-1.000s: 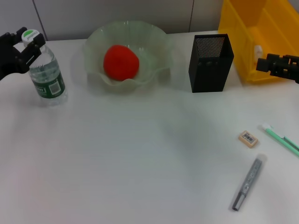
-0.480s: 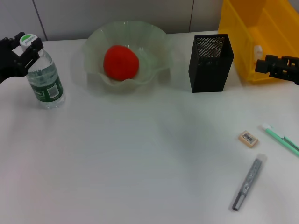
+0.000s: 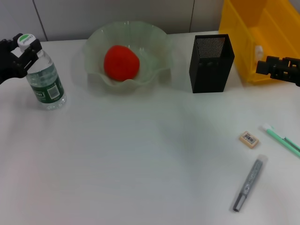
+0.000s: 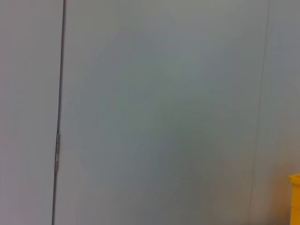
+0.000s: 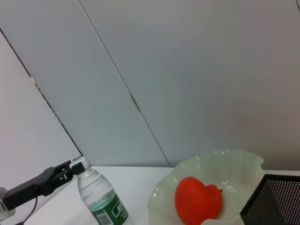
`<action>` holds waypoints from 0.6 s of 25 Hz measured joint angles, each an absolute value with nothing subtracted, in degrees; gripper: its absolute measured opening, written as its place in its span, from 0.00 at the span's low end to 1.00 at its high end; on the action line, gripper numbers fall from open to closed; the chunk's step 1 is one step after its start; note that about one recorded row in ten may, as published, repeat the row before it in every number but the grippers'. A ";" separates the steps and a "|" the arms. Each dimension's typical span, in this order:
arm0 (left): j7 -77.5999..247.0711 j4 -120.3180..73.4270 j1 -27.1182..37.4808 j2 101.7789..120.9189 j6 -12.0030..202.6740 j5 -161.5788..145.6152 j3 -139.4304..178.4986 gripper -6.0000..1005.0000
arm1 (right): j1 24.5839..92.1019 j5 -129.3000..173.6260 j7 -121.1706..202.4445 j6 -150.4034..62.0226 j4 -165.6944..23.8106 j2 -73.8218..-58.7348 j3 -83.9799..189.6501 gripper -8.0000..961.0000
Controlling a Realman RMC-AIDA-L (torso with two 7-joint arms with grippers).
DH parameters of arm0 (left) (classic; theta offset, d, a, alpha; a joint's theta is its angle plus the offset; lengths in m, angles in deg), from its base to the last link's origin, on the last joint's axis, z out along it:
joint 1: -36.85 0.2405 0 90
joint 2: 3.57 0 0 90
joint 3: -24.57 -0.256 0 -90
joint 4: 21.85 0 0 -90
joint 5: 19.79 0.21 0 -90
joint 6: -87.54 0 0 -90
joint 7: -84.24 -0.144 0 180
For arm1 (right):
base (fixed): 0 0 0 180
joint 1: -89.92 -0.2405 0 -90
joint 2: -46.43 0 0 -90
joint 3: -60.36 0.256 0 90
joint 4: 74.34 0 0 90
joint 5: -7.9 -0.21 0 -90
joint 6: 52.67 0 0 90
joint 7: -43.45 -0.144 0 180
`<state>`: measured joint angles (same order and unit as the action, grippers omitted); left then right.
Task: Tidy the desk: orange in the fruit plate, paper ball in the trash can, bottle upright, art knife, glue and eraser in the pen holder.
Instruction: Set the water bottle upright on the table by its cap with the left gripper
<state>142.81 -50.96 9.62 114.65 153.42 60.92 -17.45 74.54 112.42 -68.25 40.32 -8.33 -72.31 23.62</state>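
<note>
The clear bottle (image 3: pixel 45 78) with a green label stands upright at the table's far left. My left gripper (image 3: pixel 22 50) is shut on its neck, just under the white-and-green cap; the right wrist view also shows this gripper (image 5: pixel 72 168) at the bottle (image 5: pixel 101 199). The orange (image 3: pixel 121 62) lies in the pale-green fruit plate (image 3: pixel 93 43). The black mesh pen holder (image 3: pixel 211 63) stands right of the plate. My right gripper (image 3: pixel 268 66) hovers in front of the yellow trash can (image 3: pixel 253 28). The beige eraser (image 3: pixel 249 139) lies at the right. The paper ball is hidden.
A slim grey pen-shaped tool (image 3: pixel 248 183) lies near the front right. A green-and-white stick (image 3: pixel 282 139) lies beside the eraser at the right edge. A grey panelled wall runs behind the table. The left wrist view holds only that wall and a yellow corner (image 4: pixel 295 197).
The bottle and my left gripper have shifted a little to the left. The right arm has stayed put.
</note>
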 joint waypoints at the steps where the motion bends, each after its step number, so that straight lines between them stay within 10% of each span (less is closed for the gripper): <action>1: 142.64 -50.94 9.64 114.62 153.58 60.95 -17.57 0.45 | 74.54 112.42 -68.26 40.32 -8.29 -72.31 23.62 0.60; 15: 141.78 -51.23 9.93 114.68 155.15 61.25 -17.31 0.46 | 74.63 112.49 -68.26 40.31 -8.25 -72.31 23.63 0.60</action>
<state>141.78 -51.23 9.93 114.68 155.15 61.25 -17.31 74.63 112.49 -68.26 40.31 -8.25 -72.31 23.63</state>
